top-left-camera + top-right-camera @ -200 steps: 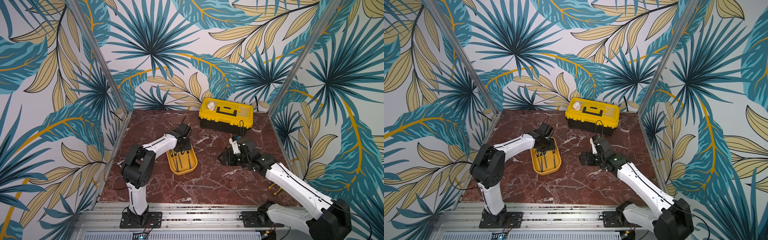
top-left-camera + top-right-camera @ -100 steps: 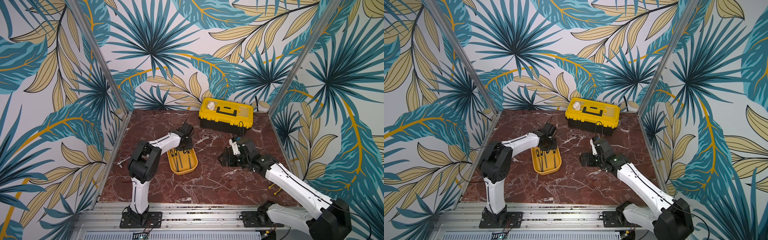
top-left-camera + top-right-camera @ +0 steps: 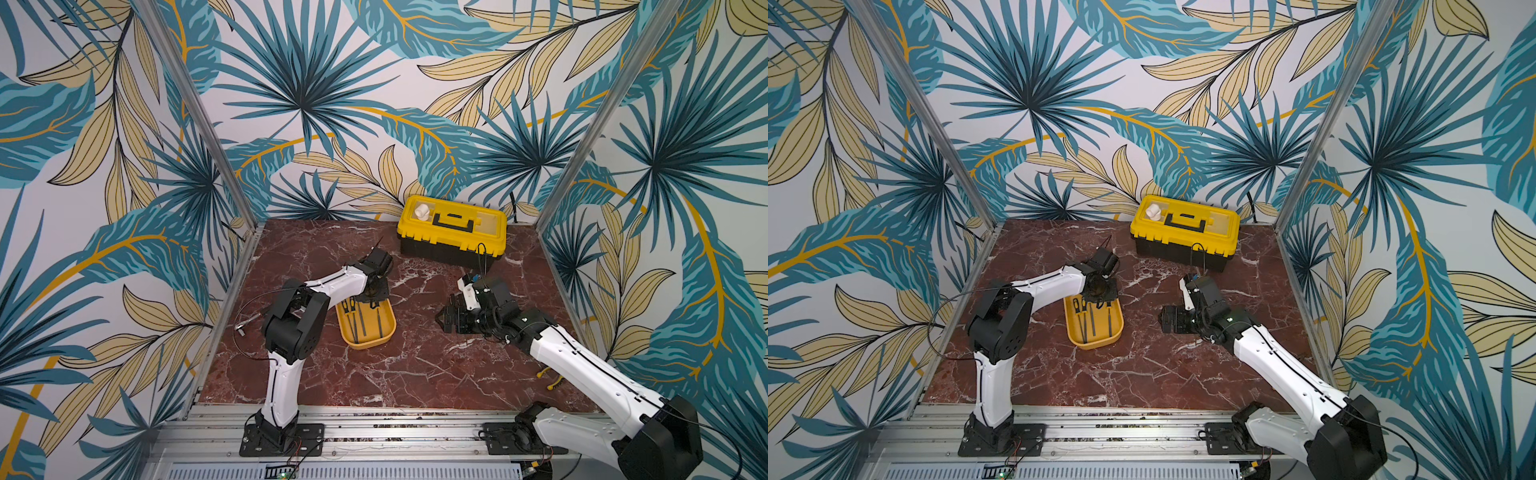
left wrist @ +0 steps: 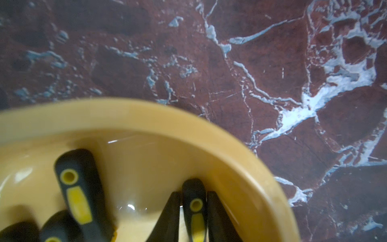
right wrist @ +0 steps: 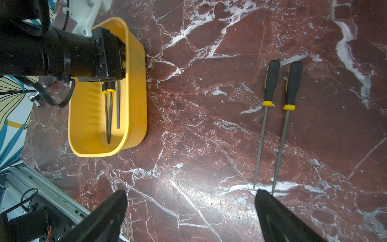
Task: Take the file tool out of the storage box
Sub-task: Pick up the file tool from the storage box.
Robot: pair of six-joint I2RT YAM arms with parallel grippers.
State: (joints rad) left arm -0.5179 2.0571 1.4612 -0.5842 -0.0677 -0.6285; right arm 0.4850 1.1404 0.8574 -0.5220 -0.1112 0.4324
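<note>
A yellow toolbox (image 3: 436, 251) on the marble table (image 3: 415, 374) carries 1 white object (image 3: 421, 211).

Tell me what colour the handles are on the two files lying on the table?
Black handles, each with a yellow collar; the right wrist view shows them best.

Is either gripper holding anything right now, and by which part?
The left gripper pinches a file tool by its handle, inside the storage box; the right gripper holds nothing.
</note>
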